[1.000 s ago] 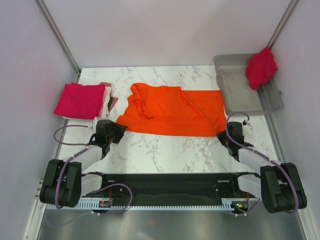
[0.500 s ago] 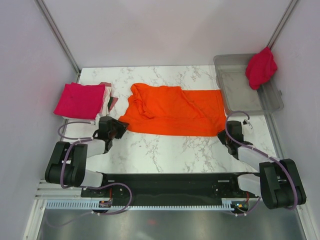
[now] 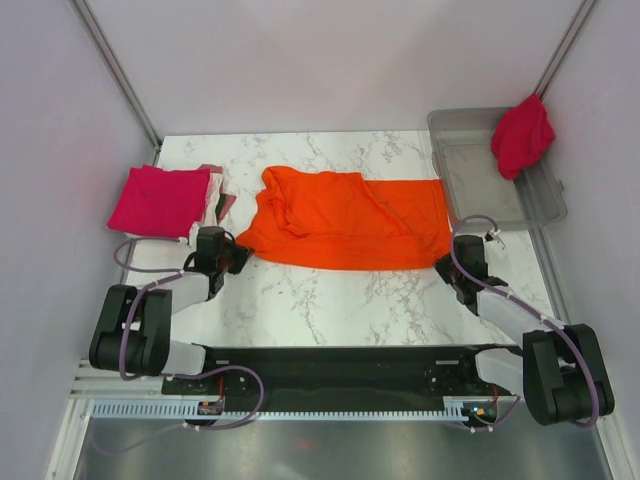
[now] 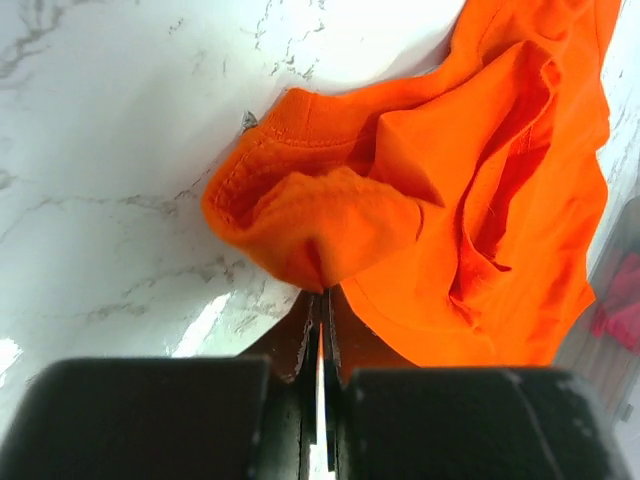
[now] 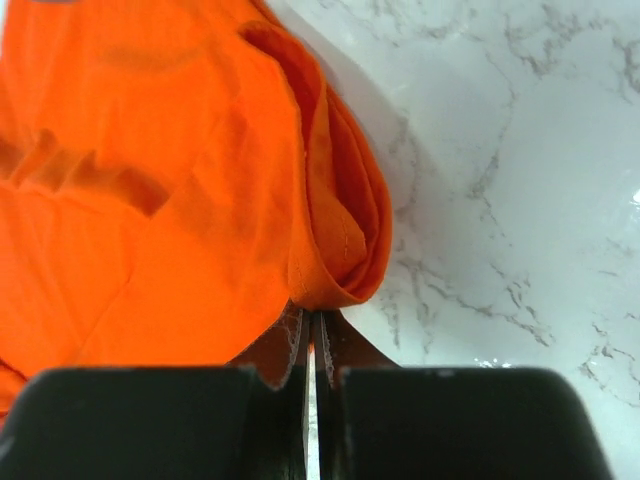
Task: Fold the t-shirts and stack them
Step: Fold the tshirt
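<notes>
The left gripper (image 4: 320, 295) and right gripper (image 5: 312, 315) each clamp a bunched near corner of the bright orange soft-cloth t-shirt (image 3: 350, 222), which spreads rumpled on the white marble-patterned table (image 3: 330, 300) ahead of both tools; being light, limp fabric, it is probably best held by its hemmed corners.

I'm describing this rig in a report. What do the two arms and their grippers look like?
The left arm and right arm share one build: pale grey tubular links between bulky black rounded joint housings, with a thin mauve cable looping along each. The left gripper and right gripper have blocky matte black bodies and flat dark fingers. No markings are visible.
</notes>
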Robot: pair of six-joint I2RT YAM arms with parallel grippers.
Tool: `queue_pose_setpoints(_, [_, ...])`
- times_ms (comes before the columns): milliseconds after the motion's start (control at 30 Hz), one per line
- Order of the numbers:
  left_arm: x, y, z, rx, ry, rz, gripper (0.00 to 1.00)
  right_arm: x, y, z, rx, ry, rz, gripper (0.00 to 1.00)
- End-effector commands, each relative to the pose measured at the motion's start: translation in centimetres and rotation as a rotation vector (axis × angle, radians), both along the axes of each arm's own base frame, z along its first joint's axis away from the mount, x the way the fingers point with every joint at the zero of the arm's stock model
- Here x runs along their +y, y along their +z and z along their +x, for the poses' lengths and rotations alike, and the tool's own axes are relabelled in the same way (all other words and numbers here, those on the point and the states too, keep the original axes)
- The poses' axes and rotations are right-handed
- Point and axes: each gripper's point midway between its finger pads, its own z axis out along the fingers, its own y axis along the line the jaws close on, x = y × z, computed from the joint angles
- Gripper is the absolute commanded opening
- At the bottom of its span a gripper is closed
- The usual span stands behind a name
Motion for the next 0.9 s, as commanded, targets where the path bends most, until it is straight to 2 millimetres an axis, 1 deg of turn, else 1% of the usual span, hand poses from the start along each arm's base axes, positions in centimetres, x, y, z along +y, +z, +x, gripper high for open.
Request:
queue_pose_setpoints(0, [1.5, 3.7, 1.4, -0.078, 0.004, 0.094, 0.02, -0.6, 3.8, 1.5, -0.09, -0.004, -0.048, 0.0])
queue_pose_setpoints(67, [1.7, 4.6, 1.3, -0.068, 0.007, 0.113, 0.02, -0.5, 5.0, 1.8, -0.115, -0.005, -0.047, 0.0])
queue_pose_setpoints(100, [1.8, 5.7, 1.2, -0.072, 0.0, 0.124, 0.02, -0.5, 6.2, 2.1, -0.148, -0.007, -0.045, 0.0])
queue_pose_setpoints(133, [1.9, 6.3, 1.1, -0.074, -0.004, 0.129, 0.02, -0.4, 6.9, 2.2, -0.151, 0.0, -0.047, 0.0])
queue_pose_setpoints(167, [2.0, 6.9, 1.0, -0.08, -0.001, 0.137, 0.02, -0.3, 7.3, 2.0, -0.144, 0.008, -0.054, 0.0])
queue_pose_setpoints(200, [2.2, 7.8, 0.5, -0.082, -0.002, 0.147, 0.02, -0.1, 8.6, 2.3, -0.172, 0.014, -0.054, 0.0])
queue_pose_setpoints(300, [2.7, 9.6, -0.5, -0.114, 0.013, 0.165, 0.02, 0.2, 9.6, 1.8, -0.179, 0.024, -0.063, 0.0])
queue_pose_setpoints(367, [2.9, 9.3, -1.3, -0.096, 0.014, 0.171, 0.02, 0.3, 9.4, 1.4, -0.173, 0.025, -0.057, 0.0])
queue_pose_setpoints(433, [2.9, 8.8, -1.9, -0.079, 0.009, 0.17, 0.02, 0.3, 8.7, 0.8, -0.155, 0.021, -0.054, 0.0])
queue_pose_setpoints(533, [2.8, 8.7, -2.2, -0.07, 0.001, 0.163, 0.02, 0.3, 8.6, 0.7, -0.158, 0.014, -0.047, 0.0])
queue_pose_setpoints(567, [2.8, 9.5, -1.9, -0.085, -0.004, 0.165, 0.02, 0.5, 8.9, 0.8, -0.16, 0.02, -0.045, 0.0])
queue_pose_setpoints(600, [2.8, 10.3, -1.6, -0.098, -0.007, 0.166, 0.02, 0.8, 10.4, 1.5, -0.189, 0.028, -0.039, 0.0])
queue_pose_setpoints(633, [2.8, 11.2, -1.3, -0.108, -0.009, 0.168, 0.02, 1.0, 11.5, 1.9, -0.206, 0.033, -0.04, 0.0])
queue_pose_setpoints(667, [3.0, 11.5, -1.3, -0.087, -0.011, 0.176, 0.02, 1.3, 12.3, 2.3, -0.213, 0.044, -0.042, 0.0])
queue_pose_setpoints(700, [3.1, 14.5, -0.2, -0.14, -0.011, 0.186, 0.02, 1.6, 15.5, 3.5, -0.275, 0.044, -0.035, 0.0])
queue_pose_setpoints(733, [3.3, 15.9, 0.3, -0.154, -0.008, 0.193, 0.02, 1.8, 17.1, 4.0, -0.302, 0.058, -0.04, 0.0])
queue_pose_setpoints(767, [4.0, 19.1, 1.3, -0.189, -0.001, 0.2, 0.02, 2.0, 18.0, 4.6, -0.296, 0.065, -0.049, 0.0])
queue_pose_setpoints(800, [4.2, 21.0, 1.7, -0.212, -0.003, 0.202, 0.02, 2.3, 22.4, 5.7, -0.372, 0.071, -0.043, 0.0])
queue_pose_setpoints(833, [4.5, 22.8, 2.0, -0.232, -0.008, 0.205, 0.02, 2.4, 24.3, 6.2, -0.392, 0.082, -0.051, 0.0])
queue_pose_setpoints(867, [5.0, 27.4, 2.5, -0.313, -0.002, 0.217, 0.02, 2.4, 25.2, 6.3, -0.379, 0.099, -0.074, 0.0])
